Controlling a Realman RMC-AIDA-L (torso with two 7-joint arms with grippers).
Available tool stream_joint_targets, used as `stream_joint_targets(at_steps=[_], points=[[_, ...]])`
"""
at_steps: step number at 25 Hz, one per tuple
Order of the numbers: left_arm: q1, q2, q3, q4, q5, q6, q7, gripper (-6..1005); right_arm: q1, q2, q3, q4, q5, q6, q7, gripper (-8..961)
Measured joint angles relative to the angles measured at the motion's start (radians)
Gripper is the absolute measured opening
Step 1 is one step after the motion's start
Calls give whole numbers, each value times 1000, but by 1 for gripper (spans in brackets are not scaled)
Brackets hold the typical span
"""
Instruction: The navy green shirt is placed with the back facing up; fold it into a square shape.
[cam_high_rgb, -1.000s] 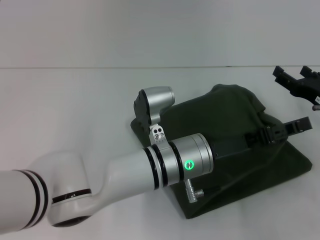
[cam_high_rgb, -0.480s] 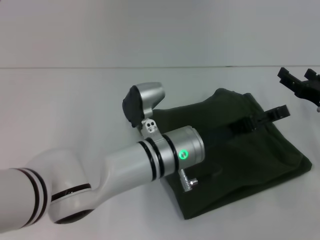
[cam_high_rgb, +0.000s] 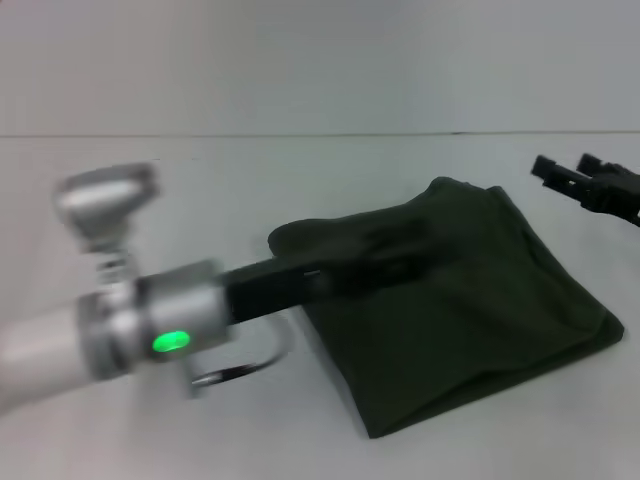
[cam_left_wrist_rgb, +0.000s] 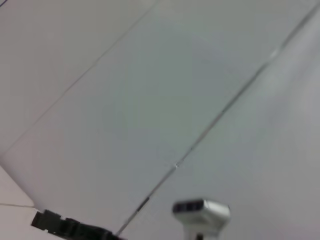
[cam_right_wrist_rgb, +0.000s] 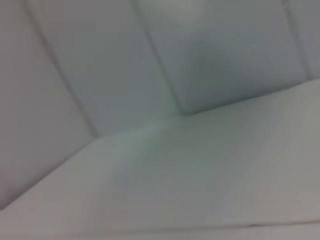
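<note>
The navy green shirt (cam_high_rgb: 470, 300) lies on the white table (cam_high_rgb: 200, 200) right of centre, folded into a rough square with its plain side up. My left arm sweeps in from the left, blurred by motion, and its black left gripper (cam_high_rgb: 395, 258) is over the shirt's back-left part. I cannot tell whether it touches the cloth. My right gripper (cam_high_rgb: 568, 175) hangs open and empty at the far right, beyond the shirt's back corner. It also shows as a dark shape in the left wrist view (cam_left_wrist_rgb: 65, 226). The right wrist view shows only bare pale surfaces.
The table's back edge meets a pale wall (cam_high_rgb: 320, 60). A silver part (cam_left_wrist_rgb: 201, 211) shows low in the left wrist view.
My left arm has swung fast to the left and higher, pulling its gripper back from the shirt's right part to its left part. The right gripper has shifted slightly. The shirt now lies flatter.
</note>
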Motion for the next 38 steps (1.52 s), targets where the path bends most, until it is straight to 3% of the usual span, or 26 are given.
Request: stream_joint_targets(at_steps=[6, 10, 13, 17, 24, 38], points=[[159, 44, 128, 265, 1, 306, 21, 934, 18, -47, -6, -243, -398, -179, 495, 914], [237, 36, 212, 405, -1, 371, 85, 931, 100, -76, 4, -337, -692, -288, 837, 914], [278, 21, 262, 498, -3, 361, 99, 928, 172, -69, 12, -386, -912, -402, 977, 914], [300, 24, 236, 536, -13, 345, 120, 925, 251, -48, 15, -409, -1131, -480, 1067, 914], [328, 27, 189, 548, -27, 344, 132, 919, 270, -39, 15, -403, -1173, -495, 1092, 914], [333, 22, 183, 544, -34, 343, 139, 907, 267, -34, 15, -380, -1172, -504, 1087, 915]])
